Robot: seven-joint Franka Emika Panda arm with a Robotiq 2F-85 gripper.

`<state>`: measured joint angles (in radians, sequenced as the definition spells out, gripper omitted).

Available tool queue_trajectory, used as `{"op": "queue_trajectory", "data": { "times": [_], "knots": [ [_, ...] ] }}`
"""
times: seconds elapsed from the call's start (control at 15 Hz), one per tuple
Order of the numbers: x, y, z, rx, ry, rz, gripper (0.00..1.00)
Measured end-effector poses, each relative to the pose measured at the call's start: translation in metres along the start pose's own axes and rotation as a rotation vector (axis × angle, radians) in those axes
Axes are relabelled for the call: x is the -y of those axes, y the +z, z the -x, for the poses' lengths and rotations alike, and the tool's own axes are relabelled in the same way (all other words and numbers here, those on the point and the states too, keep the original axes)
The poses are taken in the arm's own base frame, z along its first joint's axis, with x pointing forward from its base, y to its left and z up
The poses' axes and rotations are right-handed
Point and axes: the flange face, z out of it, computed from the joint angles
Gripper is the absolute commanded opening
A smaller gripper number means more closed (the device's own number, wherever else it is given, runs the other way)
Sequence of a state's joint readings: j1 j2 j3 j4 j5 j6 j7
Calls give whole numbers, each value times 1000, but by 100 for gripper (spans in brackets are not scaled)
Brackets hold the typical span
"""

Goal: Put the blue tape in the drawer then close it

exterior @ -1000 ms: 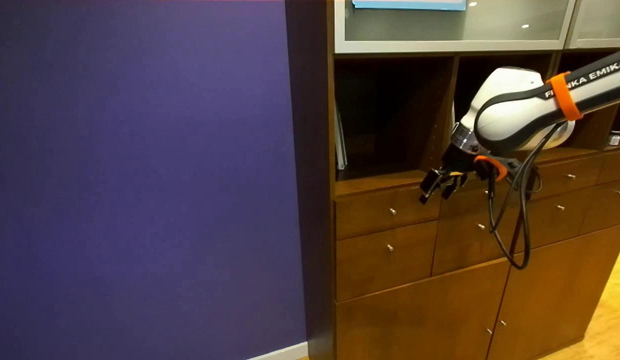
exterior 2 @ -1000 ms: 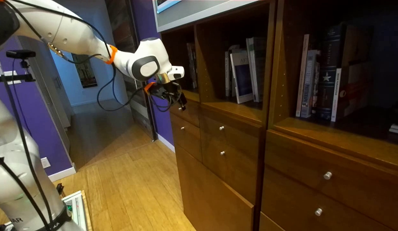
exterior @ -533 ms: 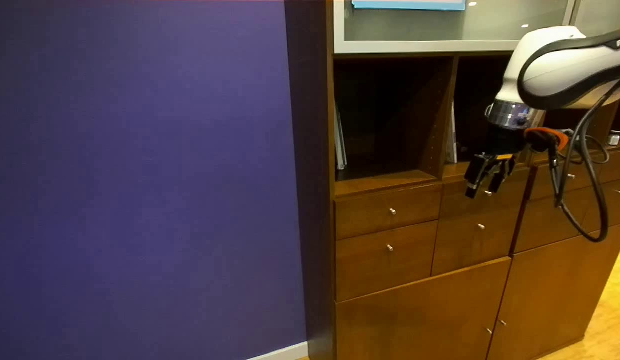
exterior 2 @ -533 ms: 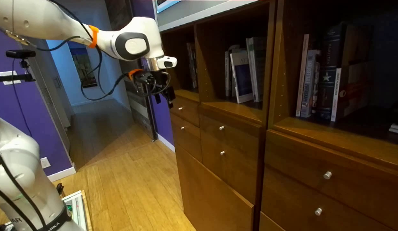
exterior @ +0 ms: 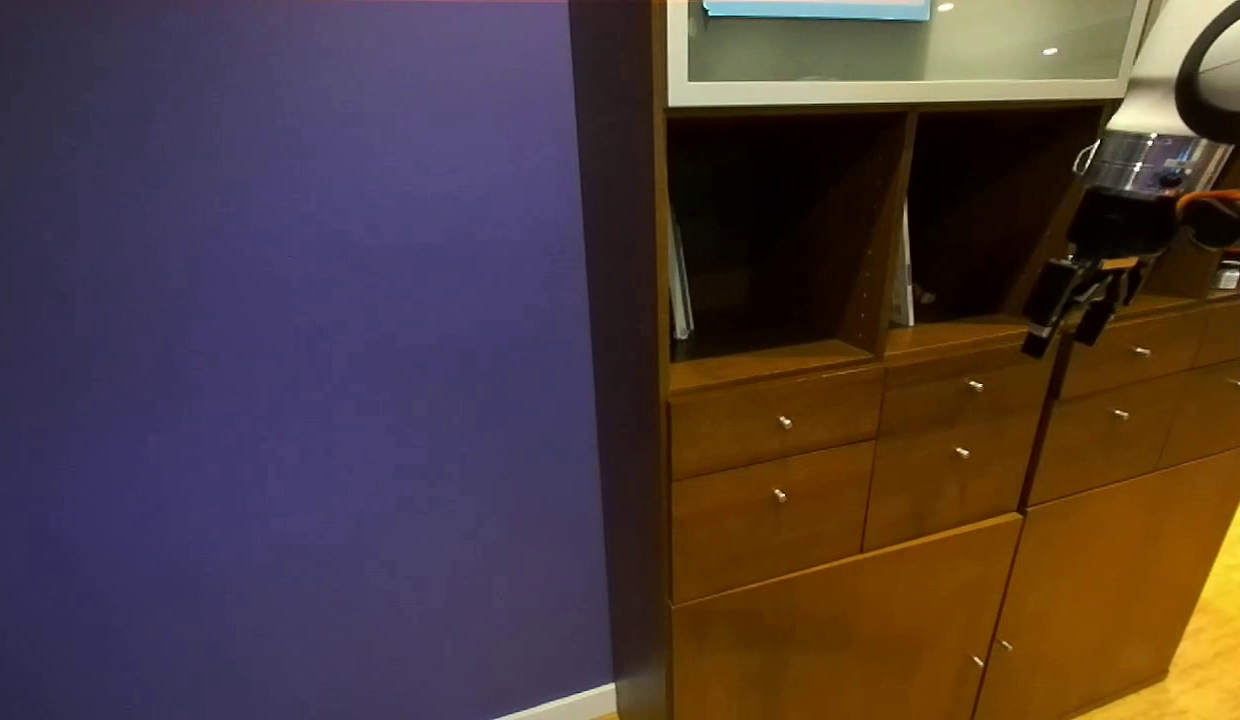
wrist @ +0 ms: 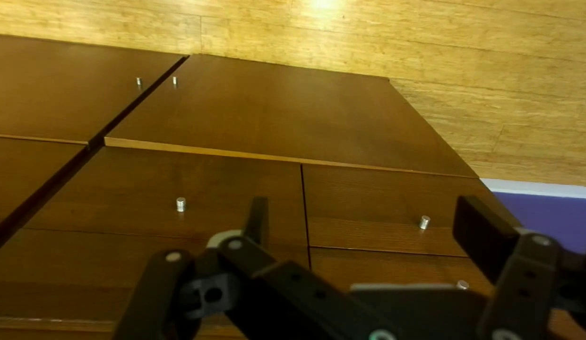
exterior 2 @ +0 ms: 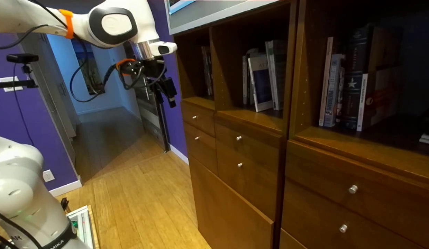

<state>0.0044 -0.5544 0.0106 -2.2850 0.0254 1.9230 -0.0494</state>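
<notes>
Drawn back from the cabinet [exterior: 635,450] and raised since the earlier frames, the arm [exterior 2: 142,20] and its end effector [exterior: 1061,339] are now placed near the right edge in an exterior view, with much of the arm cut off by the frame. In an exterior view the end effector is seen against the purple wall [exterior 2: 176,128], to the left of the cabinet. Its fingers [wrist: 482,231] are spread wide in the wrist view and angled downward in both exterior views; nothing is gripped, and only brown fronts are seen beyond the gap.

Below the open shelves [exterior 2: 256,120], the drawer [exterior 2: 256,155] is shown near the middle of an exterior view as a wide brown front on which two pale knobs [exterior 2: 239,138] are set, one above the other. It appears closed and is well apart from the fingers. A faint seam is seen across it in the wrist view, where it is partly hidden by the end effector. Closed too is the door [exterior: 840,640] underneath. Books [exterior 2: 261,84] are stood and leaned on the shelves. Where the blue tape lies cannot be told.
</notes>
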Motion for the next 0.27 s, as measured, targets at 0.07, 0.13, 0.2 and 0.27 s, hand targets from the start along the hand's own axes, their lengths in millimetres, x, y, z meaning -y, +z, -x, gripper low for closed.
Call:
{"op": "queue_trajectory", "data": {
  "times": [0.07, 0.13, 0.2, 0.27],
  "knots": [
    [0, -2, 1, -5, 0, 0, 100],
    [0, 0, 0, -1, -1, 0, 100],
    [0, 3, -1, 8, -1, -1, 100],
    [0, 7, -2, 16, -1, -1, 100]
  ]
}}
